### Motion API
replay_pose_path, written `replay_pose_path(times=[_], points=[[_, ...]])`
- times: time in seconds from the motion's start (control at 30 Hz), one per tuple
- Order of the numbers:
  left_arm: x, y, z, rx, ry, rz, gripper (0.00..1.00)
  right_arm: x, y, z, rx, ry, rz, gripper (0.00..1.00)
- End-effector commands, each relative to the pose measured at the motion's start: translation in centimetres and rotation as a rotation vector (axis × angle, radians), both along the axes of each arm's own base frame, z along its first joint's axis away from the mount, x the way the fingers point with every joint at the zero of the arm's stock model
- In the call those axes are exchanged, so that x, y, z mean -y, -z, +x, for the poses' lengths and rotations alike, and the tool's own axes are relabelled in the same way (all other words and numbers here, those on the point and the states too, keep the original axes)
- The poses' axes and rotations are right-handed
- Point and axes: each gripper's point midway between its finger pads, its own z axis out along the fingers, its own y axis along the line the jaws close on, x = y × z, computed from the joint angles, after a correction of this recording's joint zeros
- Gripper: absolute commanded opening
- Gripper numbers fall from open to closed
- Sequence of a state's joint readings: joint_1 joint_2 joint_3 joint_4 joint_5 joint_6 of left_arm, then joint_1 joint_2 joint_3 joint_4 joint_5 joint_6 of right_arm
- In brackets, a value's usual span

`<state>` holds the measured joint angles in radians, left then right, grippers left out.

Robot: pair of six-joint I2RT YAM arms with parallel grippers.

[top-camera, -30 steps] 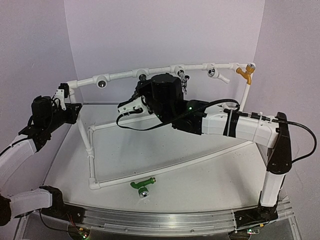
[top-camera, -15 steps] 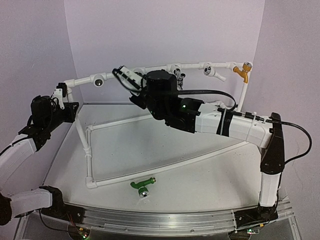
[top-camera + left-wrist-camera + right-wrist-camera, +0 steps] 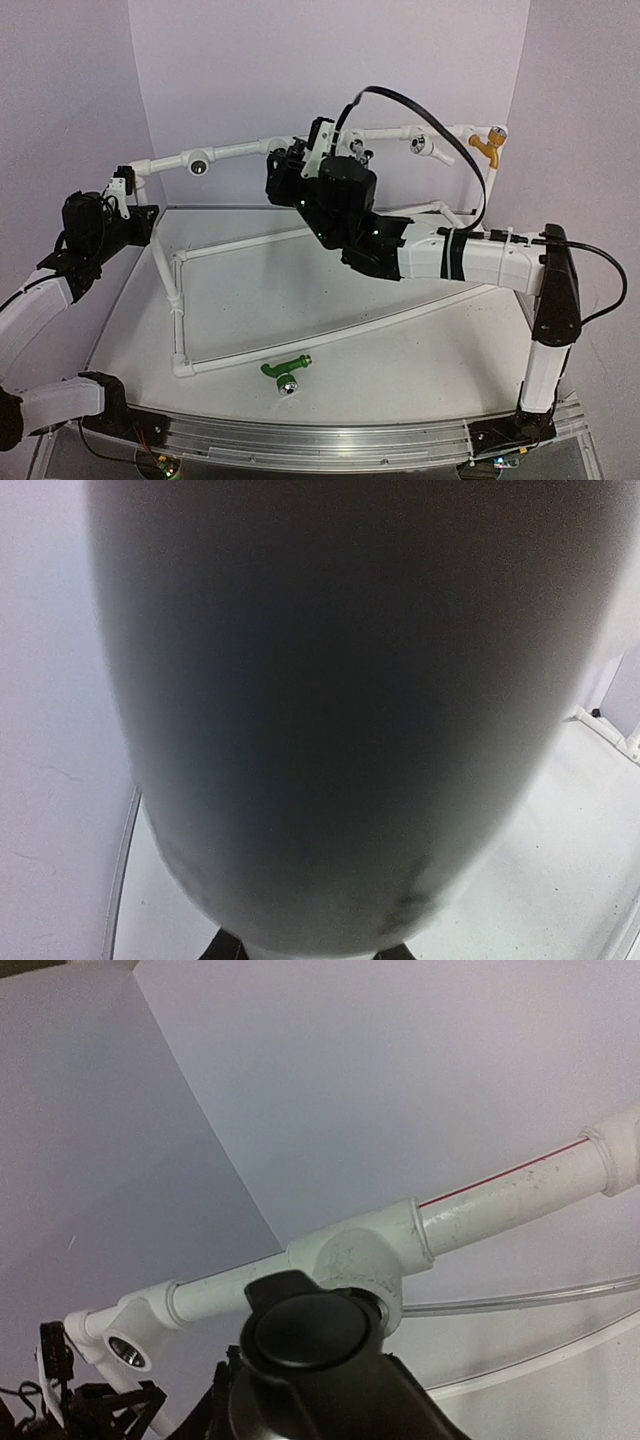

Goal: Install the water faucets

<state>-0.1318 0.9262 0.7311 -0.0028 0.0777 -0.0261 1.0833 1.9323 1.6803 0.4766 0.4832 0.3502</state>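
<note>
The dark brown-black faucet (image 3: 310, 1332) is held in my right gripper (image 3: 312, 1385), its end pressed against the socket of a white tee (image 3: 362, 1255) on the top rail. In the top view my right gripper (image 3: 293, 160) is up at that rail, left of middle. The green faucet (image 3: 284, 370) lies on the table near the front edge, apart from both grippers. My left gripper (image 3: 124, 192) is at the left corner post of the white pipe frame (image 3: 240, 150). A white pipe (image 3: 320, 710) fills the left wrist view, clamped between the dark fingertips (image 3: 226, 946).
On the top rail stand an open socket (image 3: 201, 166), a small dark-and-silver fitting (image 3: 363, 153), a white tap (image 3: 430, 147) and an orange-yellow tap (image 3: 488, 144). The frame's lower pipes (image 3: 180, 300) lie on the table. Purple walls close in behind and at both sides.
My right gripper has shifted a little by the top rail and turned its wrist, bringing the dark faucet to the tee. The left arm and green faucet have not moved.
</note>
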Motion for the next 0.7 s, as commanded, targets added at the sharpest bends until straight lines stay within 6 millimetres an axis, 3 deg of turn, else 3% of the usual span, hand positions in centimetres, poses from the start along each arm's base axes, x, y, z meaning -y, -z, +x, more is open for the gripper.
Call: replay_pose_path(times=[0.0, 0.2, 0.37, 0.53, 0.67], points=[[0.1, 0.6, -0.4, -0.066, -0.01, -0.062, 0.0, 0.8, -2.3, -2.4, 0.051, -0.164, 0.026, 0.61], [0.3, 0.6, -0.3, -0.068, -0.001, -0.066, 0.0, 1.8, -0.2, -8.0, 0.078, -0.408, -0.13, 0.84], [0.2, 0.5, -0.3, -0.066, -0.002, -0.066, 0.0, 2.4, 2.6, -12.7, 0.109, -0.627, -0.32, 0.89], [0.2, 0.4, -0.3, -0.064, -0.001, -0.067, 0.0, 3.6, 6.5, -16.8, 0.241, -0.805, -0.659, 0.89], [0.2, 0.4, -0.4, -0.061, -0.002, -0.067, 0.0, 5.0, 6.0, -18.3, 0.469, -0.793, -0.862, 0.92]])
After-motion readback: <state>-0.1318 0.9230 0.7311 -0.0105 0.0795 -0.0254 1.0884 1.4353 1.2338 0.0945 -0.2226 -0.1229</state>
